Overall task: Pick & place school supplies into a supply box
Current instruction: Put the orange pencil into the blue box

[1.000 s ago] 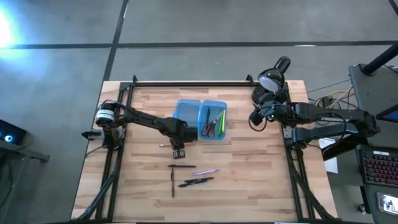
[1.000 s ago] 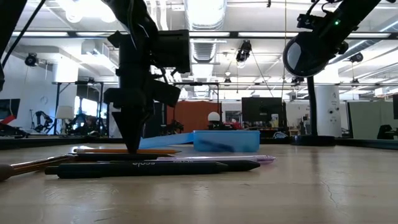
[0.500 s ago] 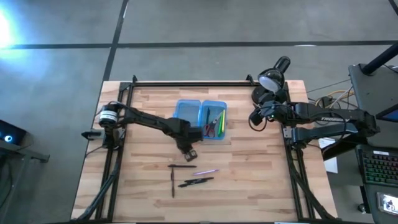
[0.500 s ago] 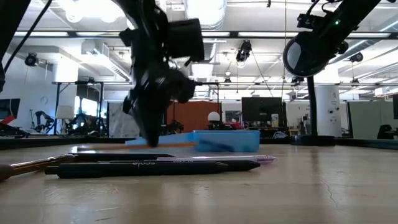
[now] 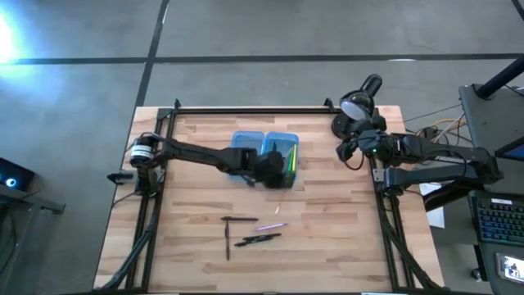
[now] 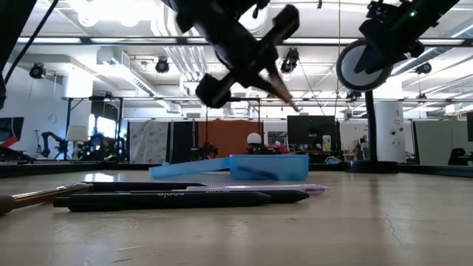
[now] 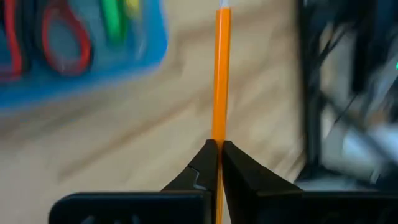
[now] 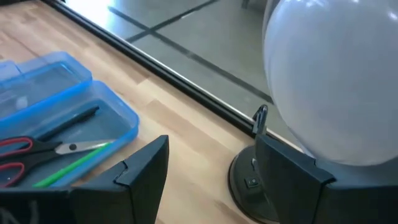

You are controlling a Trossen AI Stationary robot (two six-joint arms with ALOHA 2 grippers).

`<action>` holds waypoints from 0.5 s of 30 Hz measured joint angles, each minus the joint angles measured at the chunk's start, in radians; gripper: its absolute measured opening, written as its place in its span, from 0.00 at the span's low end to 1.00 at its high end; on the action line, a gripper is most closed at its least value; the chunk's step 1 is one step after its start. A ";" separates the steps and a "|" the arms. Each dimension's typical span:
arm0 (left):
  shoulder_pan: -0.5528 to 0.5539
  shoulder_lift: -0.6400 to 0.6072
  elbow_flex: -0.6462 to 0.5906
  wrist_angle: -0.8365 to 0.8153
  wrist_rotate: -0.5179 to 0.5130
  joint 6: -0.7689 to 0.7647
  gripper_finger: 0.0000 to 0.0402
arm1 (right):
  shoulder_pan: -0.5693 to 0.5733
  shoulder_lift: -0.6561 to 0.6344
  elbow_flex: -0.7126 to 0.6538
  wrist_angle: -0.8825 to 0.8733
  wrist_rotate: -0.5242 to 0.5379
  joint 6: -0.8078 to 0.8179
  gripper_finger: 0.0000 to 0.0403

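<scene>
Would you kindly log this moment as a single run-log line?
left gripper: shut on orange pencil, above blue box | right gripper: open, waiting by lamp | pens: on table

Blk desk lamp [image 5: 360, 100] at wood table [image 5: 327, 238] corner.

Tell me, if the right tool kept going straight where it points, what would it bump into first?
Most likely the lamp: its pale head and black base sit right ahead of the open right tool. The box lies off to the side.
</scene>
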 joint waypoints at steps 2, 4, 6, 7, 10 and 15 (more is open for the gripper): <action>0.024 0.003 0.017 -0.001 -0.068 -0.025 0.01 | 0.000 -0.008 0.000 -0.001 0.000 0.000 0.57; 0.058 0.018 0.027 0.002 -0.113 -0.035 0.01 | 0.000 -0.011 0.000 -0.001 0.000 -0.001 0.57; 0.100 0.038 0.025 -0.007 -0.147 -0.037 0.01 | 0.000 -0.010 0.000 -0.002 -0.004 -0.001 0.57; 0.121 0.055 0.025 0.000 -0.159 -0.038 0.01 | 0.000 -0.008 0.000 -0.002 -0.004 -0.001 0.57; 0.182 0.108 0.028 0.004 -0.159 -0.006 0.01 | 0.000 -0.008 0.000 -0.003 -0.010 -0.003 0.57; 0.250 0.183 0.057 -0.052 -0.146 0.116 0.00 | 0.000 -0.011 0.000 -0.015 -0.011 -0.003 0.57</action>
